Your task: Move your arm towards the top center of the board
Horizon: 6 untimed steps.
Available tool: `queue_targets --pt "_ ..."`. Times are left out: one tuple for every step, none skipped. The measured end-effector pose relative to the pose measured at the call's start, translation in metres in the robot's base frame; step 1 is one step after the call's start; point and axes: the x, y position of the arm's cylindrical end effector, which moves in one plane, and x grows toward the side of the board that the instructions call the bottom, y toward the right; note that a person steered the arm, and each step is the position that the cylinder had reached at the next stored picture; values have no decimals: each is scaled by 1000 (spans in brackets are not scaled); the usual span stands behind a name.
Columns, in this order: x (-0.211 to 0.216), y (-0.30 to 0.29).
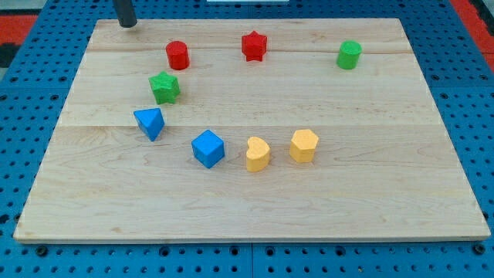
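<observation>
My tip rests on the wooden board near its top left corner, up and to the left of the red cylinder. A red star sits near the top centre, well to the right of my tip. A green cylinder is at the top right. A green star lies below the red cylinder. A blue triangular block and a blue cube lie lower left of centre. A yellow heart and a yellow hexagonal block sit at centre bottom.
The board lies on a blue perforated table. A red area shows at the view's top left corner and another at the top right.
</observation>
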Motion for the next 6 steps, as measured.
queue_targets --pt "2 4" --pt "7 42" --pt "-3 113" --pt "-1 166" --pt "17 230" --pt "19 324"
